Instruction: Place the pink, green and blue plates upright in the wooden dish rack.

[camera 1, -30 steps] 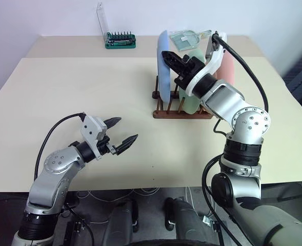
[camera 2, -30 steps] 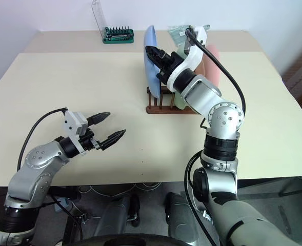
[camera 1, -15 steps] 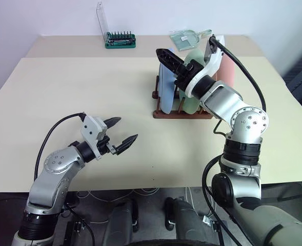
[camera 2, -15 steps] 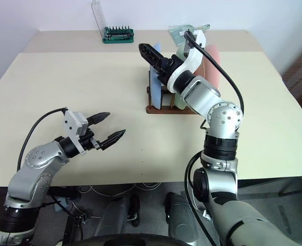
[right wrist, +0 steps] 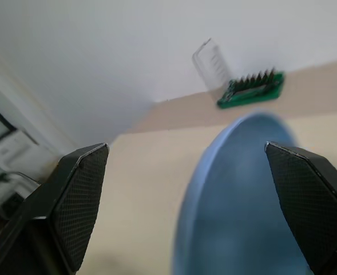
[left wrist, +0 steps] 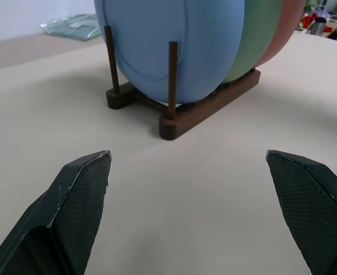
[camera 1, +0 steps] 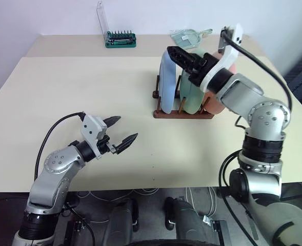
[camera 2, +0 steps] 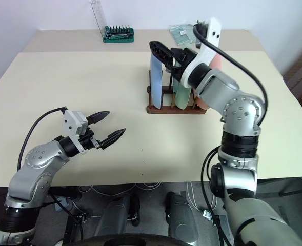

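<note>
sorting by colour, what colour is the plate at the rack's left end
Light blue plate, clearest in the left wrist view.

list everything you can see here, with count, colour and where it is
light sky blue round plate: 1, blue, upright at the rack's left end
pale mint green round plate: 1, green, upright in the middle of the rack
salmon pink round plate: 1, pink, upright at the rack's right end
dark wooden dish rack: 1, reddish-brown, right of table centre
green screwdriver-bit case with clear lid: 1, far edge
clear packet: 1, greenish, far edge
table: 1, cream
left hand: open, above the table's near left
right hand: open, above the blue plate
</note>
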